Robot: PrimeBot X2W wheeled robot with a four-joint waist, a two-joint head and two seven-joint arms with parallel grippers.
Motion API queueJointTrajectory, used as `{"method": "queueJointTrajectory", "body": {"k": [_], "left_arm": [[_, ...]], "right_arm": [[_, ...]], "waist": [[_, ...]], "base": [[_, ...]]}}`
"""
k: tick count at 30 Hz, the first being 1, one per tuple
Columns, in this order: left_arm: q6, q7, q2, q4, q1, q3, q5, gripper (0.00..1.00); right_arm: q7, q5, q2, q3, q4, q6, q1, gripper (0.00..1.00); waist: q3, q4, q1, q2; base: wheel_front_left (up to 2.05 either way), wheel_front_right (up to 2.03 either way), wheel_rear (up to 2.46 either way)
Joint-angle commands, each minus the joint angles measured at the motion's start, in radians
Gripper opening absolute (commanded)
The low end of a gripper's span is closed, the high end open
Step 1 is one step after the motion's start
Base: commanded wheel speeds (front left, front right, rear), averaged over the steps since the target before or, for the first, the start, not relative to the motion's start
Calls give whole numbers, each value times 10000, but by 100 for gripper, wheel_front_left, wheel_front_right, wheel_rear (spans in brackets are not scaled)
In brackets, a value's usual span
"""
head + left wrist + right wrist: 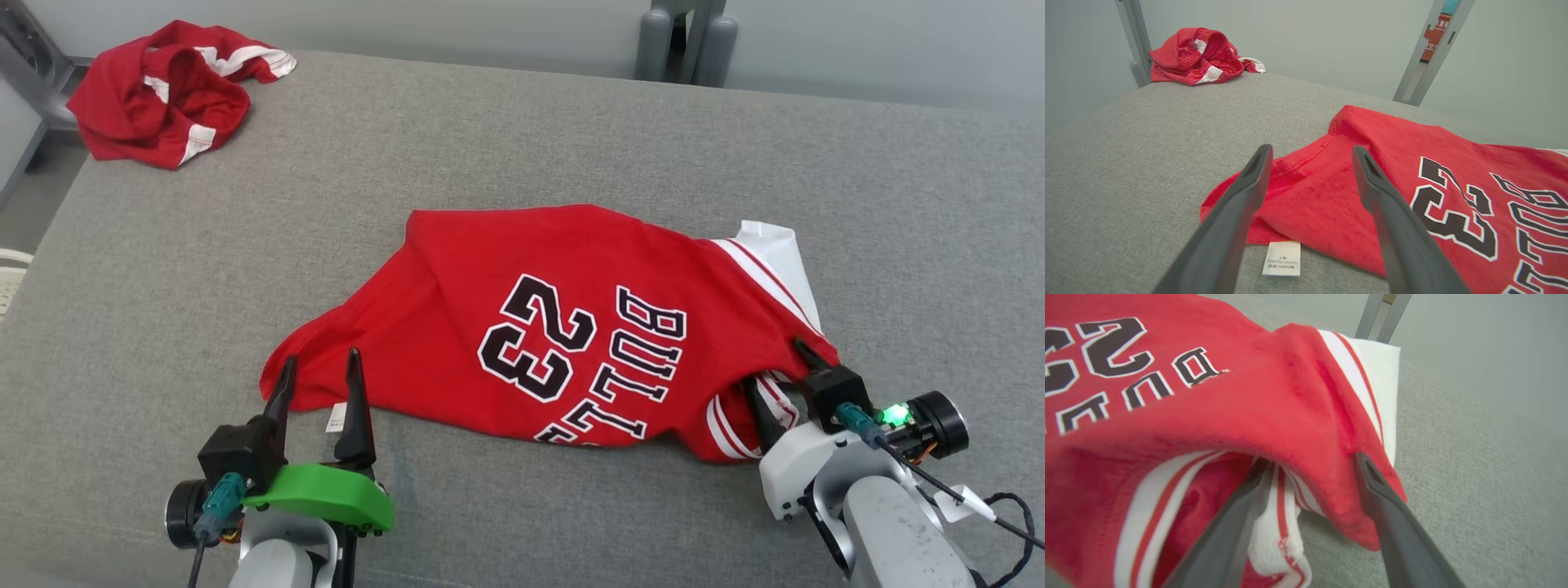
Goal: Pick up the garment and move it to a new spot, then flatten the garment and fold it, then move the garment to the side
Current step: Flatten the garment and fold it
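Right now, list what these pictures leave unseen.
Jersey lettering: last letters tucked under its near fold, head view.
Tag print: too small to read, left wrist view.
Right gripper: one fingertip buried in jersey trim, right wrist view.
Far red heap: crumpled, so its shape is hidden, head view.

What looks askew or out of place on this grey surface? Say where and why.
The jersey lies askew and unflattened: its white-trimmed end is bunched up at the open right gripper, and a white label sticks out from its hem by the left gripper. A second red garment sits crumpled at the far left corner.
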Motion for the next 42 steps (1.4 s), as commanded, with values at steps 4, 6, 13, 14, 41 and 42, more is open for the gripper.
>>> {"method": "queueJointTrajectory", "body": {"k": [4,6,13,14,41,42], "left_arm": [[103,-1,-18,-225,10,-65,132,100],[150,-1,-23,-305,110,-95,210,100],[186,-1,-30,-707,367,-164,256,100],[192,-1,-32,-756,398,-179,242,100],[159,-3,-69,-1471,560,-699,31,100],[140,-1,-70,-1488,484,-759,17,100]], "right_arm": [[-330,-44,-35,-65,375,-17,-522,0],[-424,-38,-1,-156,217,-16,-604,0],[-518,87,-51,-47,-1019,-17,-686,0],[-466,87,-85,-7,-1212,-17,-702,0],[3853,-836,-669,374,-5513,-17,-1609,0],[3836,-838,-797,339,-5121,-17,-1851,0]], "waist": [[56,163,0,0],[-33,111,0,0],[-418,-84,0,0],[-476,-90,0,0],[-108,1058,0,0],[13,1137,0,0]], "base": [[0,0,0],[0,0,0],[0,0,0],[0,0,0],[0,0,0],[0,0,0]]}}
